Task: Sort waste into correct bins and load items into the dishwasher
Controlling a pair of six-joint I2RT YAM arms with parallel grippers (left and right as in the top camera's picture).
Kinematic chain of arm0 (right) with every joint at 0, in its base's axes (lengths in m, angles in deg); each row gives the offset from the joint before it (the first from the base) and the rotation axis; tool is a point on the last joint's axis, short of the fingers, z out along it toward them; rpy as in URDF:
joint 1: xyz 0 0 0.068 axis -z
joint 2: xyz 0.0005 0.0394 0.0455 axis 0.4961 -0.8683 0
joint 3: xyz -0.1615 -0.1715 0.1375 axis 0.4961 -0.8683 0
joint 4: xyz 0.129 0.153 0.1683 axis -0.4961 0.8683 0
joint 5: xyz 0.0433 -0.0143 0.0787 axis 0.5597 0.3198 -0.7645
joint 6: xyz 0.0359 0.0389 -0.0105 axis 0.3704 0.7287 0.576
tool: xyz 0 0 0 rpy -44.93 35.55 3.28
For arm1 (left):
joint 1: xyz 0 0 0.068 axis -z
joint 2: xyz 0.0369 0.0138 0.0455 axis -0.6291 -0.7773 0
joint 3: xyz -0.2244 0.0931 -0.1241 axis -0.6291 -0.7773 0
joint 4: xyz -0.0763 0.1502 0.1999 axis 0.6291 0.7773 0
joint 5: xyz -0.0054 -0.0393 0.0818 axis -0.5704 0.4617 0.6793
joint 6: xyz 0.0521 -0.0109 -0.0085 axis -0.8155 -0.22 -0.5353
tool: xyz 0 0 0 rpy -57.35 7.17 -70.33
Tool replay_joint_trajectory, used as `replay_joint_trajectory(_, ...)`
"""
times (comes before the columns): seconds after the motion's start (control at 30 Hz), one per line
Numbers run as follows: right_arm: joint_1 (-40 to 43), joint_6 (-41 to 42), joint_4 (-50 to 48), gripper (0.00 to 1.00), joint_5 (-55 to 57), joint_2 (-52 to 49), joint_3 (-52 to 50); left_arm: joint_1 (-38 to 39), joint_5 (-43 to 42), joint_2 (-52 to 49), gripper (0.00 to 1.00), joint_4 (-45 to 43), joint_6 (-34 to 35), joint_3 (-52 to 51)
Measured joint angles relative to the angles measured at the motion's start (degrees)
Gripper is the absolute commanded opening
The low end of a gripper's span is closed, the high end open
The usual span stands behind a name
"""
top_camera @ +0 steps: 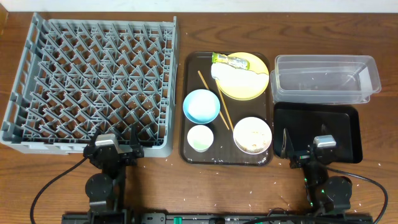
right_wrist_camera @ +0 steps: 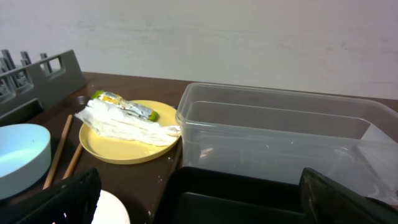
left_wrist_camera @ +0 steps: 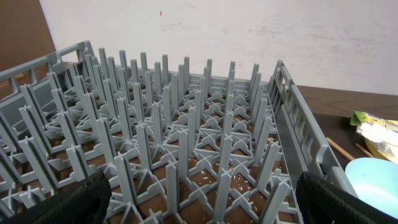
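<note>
The left gripper [top_camera: 112,150] and right gripper [top_camera: 311,149] both stand with jaws wide apart, gripping nothing. The grey latticed dish rack [top_camera: 171,81], spiked with upright pegs, lies left. The glossy brown tray [top_camera: 185,134] carries a round yellow plate [top_camera: 256,88] with a crumpled white napkin [top_camera: 237,78] and a shiny wrapper [top_camera: 230,60], a smooth blue bowl [top_camera: 201,106], a small cup [top_camera: 200,138], thin wooden chopsticks [top_camera: 225,118] and a white bowl [top_camera: 269,128] of rice scraps [top_camera: 252,135]. A clear tub [top_camera: 371,79] and a black tray [top_camera: 356,134] lie right. The right gripper's fingers blur against that black.

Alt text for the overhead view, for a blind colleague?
A grey dish rack sits left of a brown tray holding a yellow plate with wrapper and napkin, light blue bowl, small cup, white bowl of food scraps and chopsticks. Right of it lie a clear tub and black tray; left gripper and right gripper are open.
</note>
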Motion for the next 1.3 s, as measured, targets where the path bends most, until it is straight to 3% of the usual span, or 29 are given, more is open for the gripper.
replay_joint_trajectory(1.3,0.0,-0.7,-2.8,0.99,1.9,0.0,0.0,0.0,0.0,0.0,0.95,0.0,0.0,0.0)
